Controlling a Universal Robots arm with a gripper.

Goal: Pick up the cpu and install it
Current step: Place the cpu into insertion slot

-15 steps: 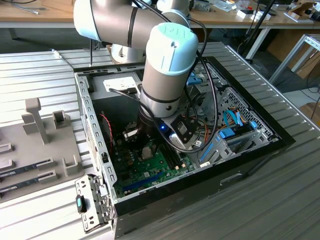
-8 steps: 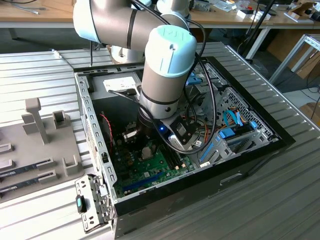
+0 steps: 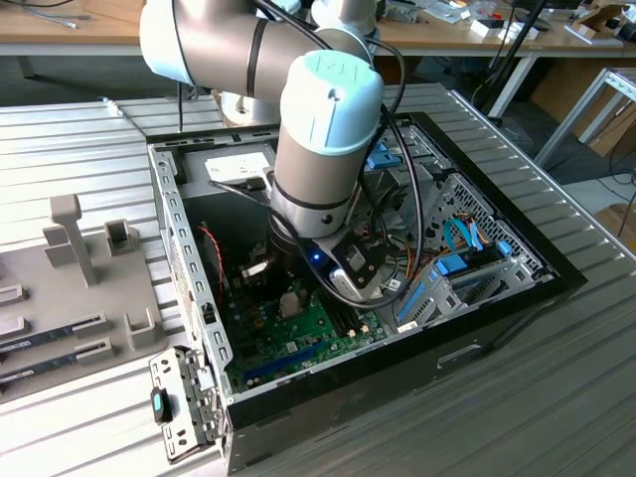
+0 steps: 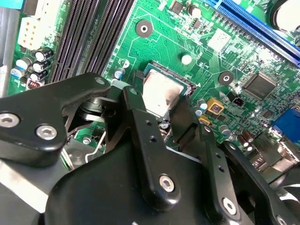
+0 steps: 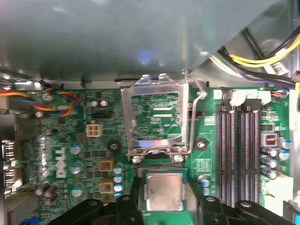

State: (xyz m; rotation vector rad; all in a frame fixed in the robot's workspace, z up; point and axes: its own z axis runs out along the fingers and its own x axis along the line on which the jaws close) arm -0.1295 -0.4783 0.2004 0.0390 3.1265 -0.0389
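Gripper (image 4: pixel 160 101) closed on the cpu (image 5: pixel 163 191) at the open socket

Pinches the chip by two opposite edges between black fingers (image 4: pixel 140 122), closed no further than its width. Carries it flat, silvery lid toward the wrist. Directly under the gripper, covers the near part of the socket (image 5: pixel 161 167); cannot tell whether resting in it or hanging just clear.

Just beyond the fingertips: load plate (image 5: pixel 154 117) swung open, lever (image 5: pixel 193 117) raised beside it. Off to one side of the gripper, memory slots (image 5: pixel 239 150). All around, the computer case (image 3: pixel 184 248), with the arm (image 3: pixel 328 129) reaching down into it.

Looks like the install step: pick-up done, seating not yet finished. Judged to call for a level, square fit inside the socket frame, a straight and gentle descent with no sideways slide over the contacts, and no letting go until flat.
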